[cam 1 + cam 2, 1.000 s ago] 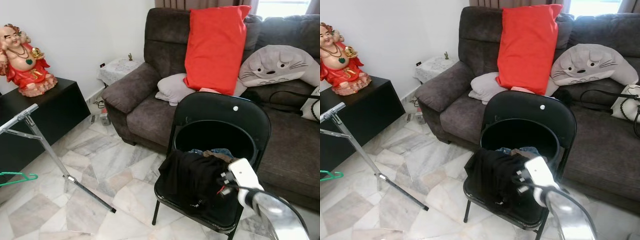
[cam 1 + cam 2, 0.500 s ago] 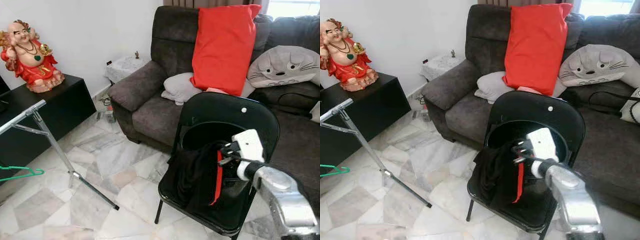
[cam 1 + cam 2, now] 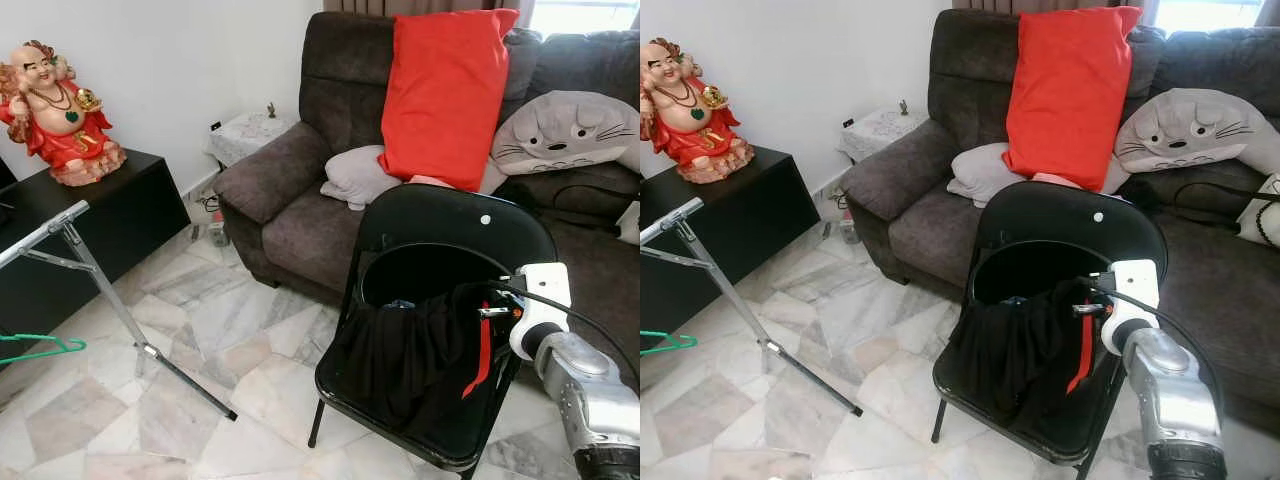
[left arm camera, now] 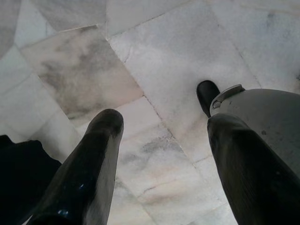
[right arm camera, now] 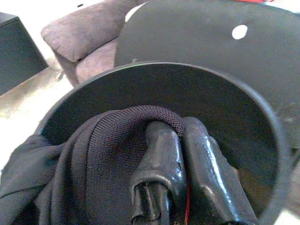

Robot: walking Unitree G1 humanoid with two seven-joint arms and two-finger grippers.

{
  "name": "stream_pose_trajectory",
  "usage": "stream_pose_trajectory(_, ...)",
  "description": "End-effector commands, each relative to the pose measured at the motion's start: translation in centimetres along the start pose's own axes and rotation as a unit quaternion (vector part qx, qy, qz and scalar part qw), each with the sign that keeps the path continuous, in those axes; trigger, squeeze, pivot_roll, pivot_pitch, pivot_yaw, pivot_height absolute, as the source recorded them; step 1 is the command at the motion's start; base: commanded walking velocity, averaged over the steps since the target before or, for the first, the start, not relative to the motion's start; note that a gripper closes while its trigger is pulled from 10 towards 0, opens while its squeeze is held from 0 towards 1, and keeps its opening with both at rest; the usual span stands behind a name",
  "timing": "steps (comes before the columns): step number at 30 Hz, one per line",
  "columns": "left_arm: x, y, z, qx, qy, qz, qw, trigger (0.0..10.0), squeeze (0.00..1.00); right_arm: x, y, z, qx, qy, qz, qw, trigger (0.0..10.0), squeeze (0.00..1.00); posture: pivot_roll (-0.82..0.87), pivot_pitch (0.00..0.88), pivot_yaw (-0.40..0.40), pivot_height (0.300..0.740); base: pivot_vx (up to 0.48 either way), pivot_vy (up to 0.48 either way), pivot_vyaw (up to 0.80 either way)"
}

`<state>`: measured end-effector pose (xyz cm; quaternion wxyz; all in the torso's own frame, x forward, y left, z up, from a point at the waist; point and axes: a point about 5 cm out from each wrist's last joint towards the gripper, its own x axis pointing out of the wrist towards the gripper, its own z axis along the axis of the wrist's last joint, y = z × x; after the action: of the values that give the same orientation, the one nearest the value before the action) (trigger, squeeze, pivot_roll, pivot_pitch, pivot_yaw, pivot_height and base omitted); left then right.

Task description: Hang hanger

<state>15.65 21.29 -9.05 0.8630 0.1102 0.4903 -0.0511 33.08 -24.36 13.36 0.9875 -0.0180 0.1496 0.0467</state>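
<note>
The right gripper (image 3: 1087,310) is clamped on a black garment's (image 3: 1015,345) collar, lifted just above the chair (image 3: 1070,225), so hanging seems barely begun, with the green hanger (image 3: 35,349) and rack (image 3: 95,290) well apart.

A black garment hangs above the seat of the black folding chair (image 3: 455,225), a thin red strip showing against the black cloth; the garment's ribbed collar (image 5: 140,117) loops over the pinched-together fingers (image 5: 161,154) of the right gripper (image 3: 490,312), just in front of the chair's backrest; the cloth hangs in dark folds down to the seat, spreading toward the chair's left front edge.
</note>
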Motion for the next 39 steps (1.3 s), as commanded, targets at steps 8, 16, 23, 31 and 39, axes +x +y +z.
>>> stream_pose_trajectory(8, -0.2, 0.6, -0.8, -0.005, 0.017, 0.005, 1.0, 10.0, 0.0, 1.2, 0.8, 1.1, 0.008, -0.033, 0.029, 0.999, 0.0, 0.0, -0.05, 0.015, 0.119, 0.74, 0.0, 0.0, 0.0)
stream_pose_trajectory(16, -0.1, 0.6, -0.6, -0.007, 0.014, 0.007, 1.0, 10.0, 0.0, 2.9, 3.2, 5.4, -0.019, -0.099, 0.098, 0.99, 0.0, 0.0, -0.05, 0.01, 0.118, 0.74, 0.0, 0.0, 0.0)
stream_pose_trajectory(23, -0.1, 0.5, -0.3, -0.01, 0.01, 0.01, 1.0, 10.0, 0.0, 3.5, 2.4, 14.9, 0.048, -0.212, 0.036, 0.975, 0.0, 0.0, -0.06, 0.004, 0.114, 0.74, 0.0, 0.0, 0.0)
stream_pose_trajectory(31, -0.1, 0.1, -0.6, -0.02, 0.011, 0.006, 1.0, 10.0, 0.0, 2.8, 1.3, 15.4, 0.138, -0.214, 0.035, 0.966, 0.0, 0.0, -0.07, 0.008, 0.095, 0.74, 0.0, 0.0, 0.0)
stream_pose_trajectory(39, -0.2, 0.1, -0.9, -0.015, 0.012, 0.008, 1.0, 10.0, 0.0, 1.2, 3.8, 10.6, 0.183, -0.168, 0.075, 0.966, 0.0, 0.0, -0.08, 0.015, 0.104, 0.74, 0.0, 0.0, 0.0)
